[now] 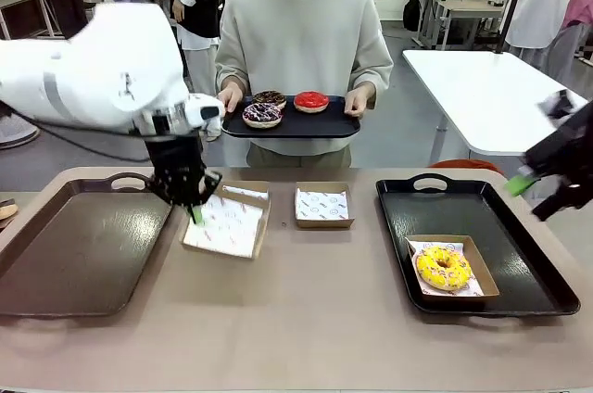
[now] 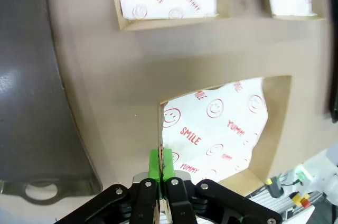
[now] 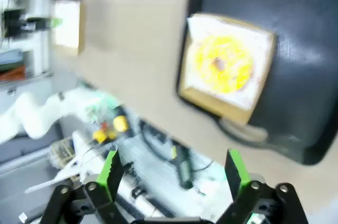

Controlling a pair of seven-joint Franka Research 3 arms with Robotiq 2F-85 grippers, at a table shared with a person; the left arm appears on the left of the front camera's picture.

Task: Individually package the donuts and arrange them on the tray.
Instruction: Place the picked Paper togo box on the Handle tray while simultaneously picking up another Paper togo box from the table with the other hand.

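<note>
The left gripper (image 1: 195, 214) is at the left wall of a paper-lined cardboard box (image 1: 227, 226) held above the table (image 1: 306, 310). In the left wrist view its green pads (image 2: 154, 161) are clamped together on that thin wall (image 2: 160, 163), with the liner printed "SMILE" and "YUMMY" just beside them. The box is just right of a dark empty tray (image 1: 79, 245) and partly covers a second box (image 1: 248, 191) behind it. A third lined box (image 1: 323, 205) stands apart near the table's middle. The right gripper (image 1: 537, 191) is off the table's right edge, blurred, with its jaws wide apart and nothing between them, as the right wrist view confirms (image 3: 173, 176). The yellow-glazed donut (image 1: 444, 267) lies flat, hole upward, in its own cardboard box (image 1: 482, 272) on the black tray (image 1: 408, 217) at the right. As a ring it has no long axis, and its box sits slightly skewed to the tray's edges. The other three donuts are on a serving tray (image 1: 290, 127) held in both of the person's hands at the far side, its long axis running left to right. They are the red-glazed donut (image 1: 311, 101), the sprinkled dark chocolate donut (image 1: 262, 114) and the plain chocolate donut (image 1: 271, 96) — all flat, holes up, unboxed.
</note>
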